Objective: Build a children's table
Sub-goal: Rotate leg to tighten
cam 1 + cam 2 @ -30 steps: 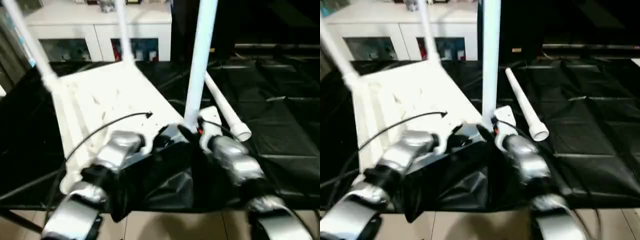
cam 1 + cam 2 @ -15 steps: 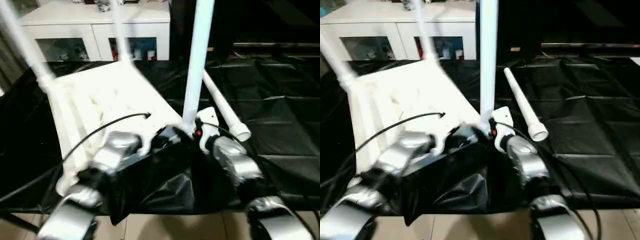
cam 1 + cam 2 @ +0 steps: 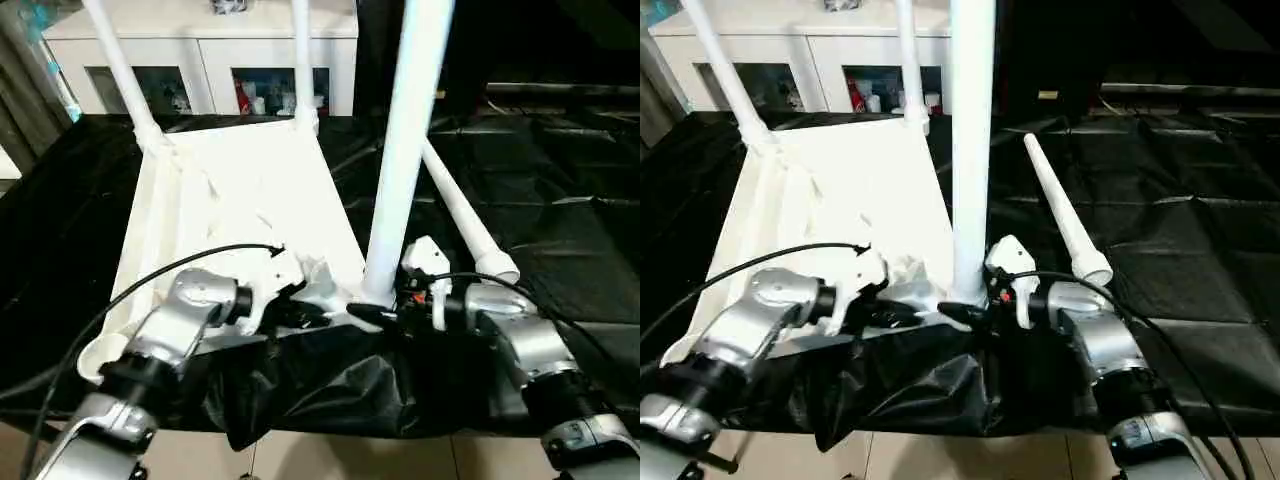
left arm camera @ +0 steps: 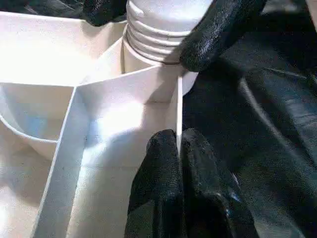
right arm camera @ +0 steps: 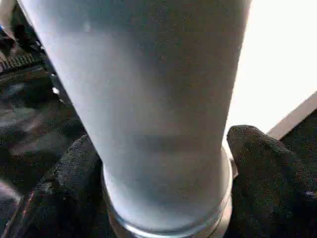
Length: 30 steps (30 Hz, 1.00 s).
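The white plastic square tabletop [image 3: 240, 215] lies upside down on the surface, ribbed underside up, thin walls dividing it into compartments. Smooth white cylindrical tube legs stand in its corner sockets: two at the far corners [image 3: 120, 70] [image 3: 302, 60], and a thick one at the near corner [image 3: 405, 150], its ribbed, threaded end sitting in the round socket [image 4: 148, 59]. A fourth white tube leg [image 3: 465, 225] lies loose just beside the tabletop, on the side of the right arm.

The surface is draped in crinkly, glossy black plastic sheeting [image 3: 560, 230]. Beyond the tabletop stands a white cabinet with glass doors [image 3: 210, 60], and tan floor tiles [image 3: 330, 455] show on the near side.

The left tool [image 4: 178, 148] is pinched narrow on a thin rib next to the socket. The right tool [image 5: 163, 168] stands wide, one black textured finger on either side of the near leg's base.

Compared with a second ago, the right tool's fingers stand further apart.
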Available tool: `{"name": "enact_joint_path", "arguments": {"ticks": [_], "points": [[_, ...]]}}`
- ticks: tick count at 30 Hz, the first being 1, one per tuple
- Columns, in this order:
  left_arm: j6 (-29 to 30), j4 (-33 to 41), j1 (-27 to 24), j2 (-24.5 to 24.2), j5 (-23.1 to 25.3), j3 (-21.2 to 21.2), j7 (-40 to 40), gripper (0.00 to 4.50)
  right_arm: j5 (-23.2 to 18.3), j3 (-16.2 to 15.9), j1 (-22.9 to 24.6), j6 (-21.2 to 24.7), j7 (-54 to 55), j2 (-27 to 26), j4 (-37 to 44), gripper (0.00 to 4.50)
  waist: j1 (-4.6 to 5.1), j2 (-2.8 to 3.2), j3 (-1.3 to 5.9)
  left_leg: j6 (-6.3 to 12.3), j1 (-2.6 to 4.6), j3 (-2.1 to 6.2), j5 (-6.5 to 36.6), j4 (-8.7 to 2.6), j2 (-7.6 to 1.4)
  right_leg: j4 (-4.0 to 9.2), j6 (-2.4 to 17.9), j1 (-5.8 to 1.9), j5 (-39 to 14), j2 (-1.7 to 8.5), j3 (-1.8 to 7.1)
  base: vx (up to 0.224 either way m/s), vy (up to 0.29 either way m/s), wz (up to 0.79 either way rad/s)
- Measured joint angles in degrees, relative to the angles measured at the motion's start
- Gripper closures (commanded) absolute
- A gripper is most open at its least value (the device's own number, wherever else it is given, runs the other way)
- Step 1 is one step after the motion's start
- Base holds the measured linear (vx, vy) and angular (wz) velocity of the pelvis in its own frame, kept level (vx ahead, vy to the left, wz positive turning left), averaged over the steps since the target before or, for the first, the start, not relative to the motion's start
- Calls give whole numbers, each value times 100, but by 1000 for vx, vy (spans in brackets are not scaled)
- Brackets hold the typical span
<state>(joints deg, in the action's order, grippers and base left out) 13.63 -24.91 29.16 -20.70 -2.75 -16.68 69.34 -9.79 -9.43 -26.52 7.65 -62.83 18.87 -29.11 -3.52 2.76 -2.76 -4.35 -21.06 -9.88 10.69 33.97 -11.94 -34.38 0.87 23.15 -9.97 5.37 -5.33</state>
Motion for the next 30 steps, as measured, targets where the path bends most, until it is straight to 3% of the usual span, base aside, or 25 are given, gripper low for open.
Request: {"name": "enact_joint_path", "arguments": {"ticks": [7,13,19,21,22,27,30], "points": [[112,57,-17,40,-1,-3,-37,450,-97,17,126,194,197,-160,197,142,0,-4,-1,-1,0,1,1,0,1,2,0,0,0,1,2,0,0,0],[241,-424,290,557,241,123,-1180,450,284,346,-194,-116,2176,-815,-516,170,108,-15,1,-30,11,0,11,-2,5,-5,-15,-10,3,1,13,0,0,0],[386,-1060,682,1300,430,293,-2437,450,452,767,-614,-161,4069,-1435,-1196,172,124,-4,10,-31,42,-1,9,-10,11,-4,-18,-28,6,2,23,0,0,0],[386,-1119,714,1372,437,297,-2568,450,489,801,-687,-231,4243,-1486,-1332,172,117,-2,12,-31,43,-1,10,-10,13,-3,-18,-34,6,2,27,0,0,0],[386,-1134,718,1386,438,298,-2587,450,493,819,-702,-277,4266,-1501,-1384,117,114,0,13,-31,43,-1,10,-10,13,-3,-18,-35,6,2,27,0,0,0],[200,-1133,714,1325,479,253,-2416,450,487,872,-700,-366,3814,-1413,-1422,84,118,7,16,-31,7,0,10,-10,13,-2,-18,-30,6,1,28,0,0,0],[74,-971,595,1128,474,221,-2109,450,466,708,-595,-385,3116,-1181,-1256,84,114,8,17,-30,3,2,10,-16,8,-4,-2,-27,16,-2,23,0,0,0]]}}
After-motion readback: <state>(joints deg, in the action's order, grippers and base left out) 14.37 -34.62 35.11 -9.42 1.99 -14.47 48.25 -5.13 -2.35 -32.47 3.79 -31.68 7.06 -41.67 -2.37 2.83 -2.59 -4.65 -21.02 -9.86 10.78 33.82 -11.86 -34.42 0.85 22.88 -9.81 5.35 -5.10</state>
